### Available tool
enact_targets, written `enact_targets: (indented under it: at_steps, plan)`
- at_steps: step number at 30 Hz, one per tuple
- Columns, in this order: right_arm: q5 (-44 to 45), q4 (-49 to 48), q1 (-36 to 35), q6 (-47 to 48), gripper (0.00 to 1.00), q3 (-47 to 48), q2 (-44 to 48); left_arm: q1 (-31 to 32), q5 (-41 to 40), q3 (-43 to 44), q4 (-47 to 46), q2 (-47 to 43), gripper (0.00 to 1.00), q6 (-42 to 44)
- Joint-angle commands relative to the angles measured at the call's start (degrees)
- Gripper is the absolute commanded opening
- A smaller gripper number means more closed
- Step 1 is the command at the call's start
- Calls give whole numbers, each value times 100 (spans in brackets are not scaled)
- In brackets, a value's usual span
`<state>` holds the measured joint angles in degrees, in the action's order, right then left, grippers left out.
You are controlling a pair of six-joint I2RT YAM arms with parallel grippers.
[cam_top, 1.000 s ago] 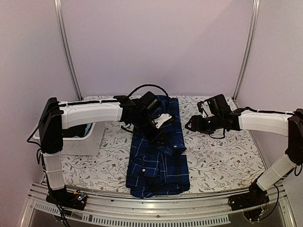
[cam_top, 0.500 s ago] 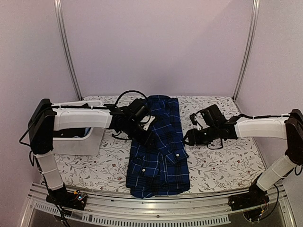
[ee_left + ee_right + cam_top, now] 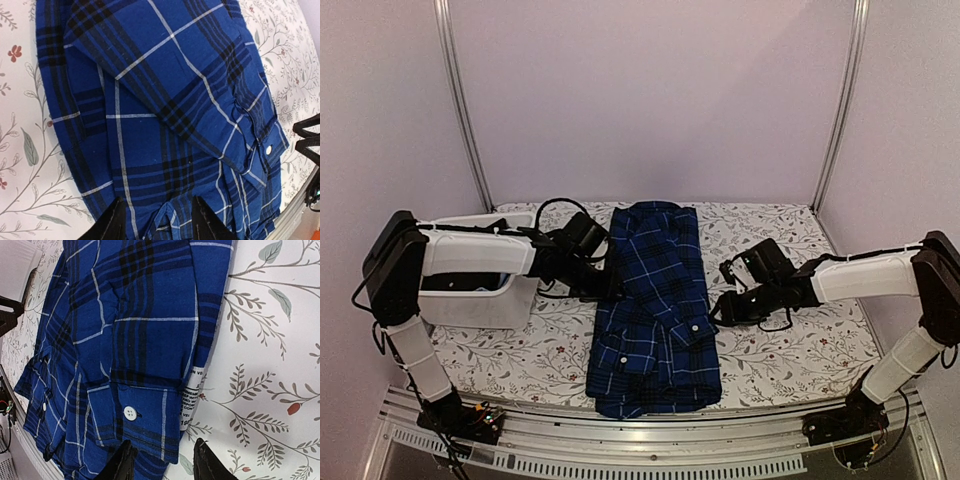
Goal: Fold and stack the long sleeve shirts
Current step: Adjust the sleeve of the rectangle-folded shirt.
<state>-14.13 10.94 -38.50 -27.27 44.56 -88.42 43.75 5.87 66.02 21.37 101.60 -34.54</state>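
**Arm Hardware: Visual Condition**

Left arm: white tubular shells, black joint housings, black cable arching off the wrist. Right arm: matching white shells, black joints, thin black cable along the forearm. Both bases black, with small coloured wiring on the left. Left gripper and right gripper: matte black tapered fingers.

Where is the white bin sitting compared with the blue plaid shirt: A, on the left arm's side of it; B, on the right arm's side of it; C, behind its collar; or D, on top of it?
A: in the top view the white bin sits under the left arm, apart from the blue plaid shirt lying mid-table.
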Motion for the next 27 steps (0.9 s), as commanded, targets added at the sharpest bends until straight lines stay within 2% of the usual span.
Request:
enact_targets:
  at_steps: [1, 9, 13, 20, 27]
  plan:
    - [-178, -154, 1, -87, 37, -24, -251, -23, 160, -38, -407, -65, 45, -143]
    - [-242, -259, -49, -293, 34, -40, -451, -33, 230, -45, -584, 32, 45, -191]
    - [-273, -248, -117, -365, 26, -10, -494, -27, 231, -58, -637, 44, 45, -179]
    - [-433, -27, -194, -515, 4, 0, -378, -37, 218, -95, -680, 3, 45, -157]
    - [-1168, 244, -254, -655, 0, -96, -55, -48, 224, -113, -678, -21, 45, -52]
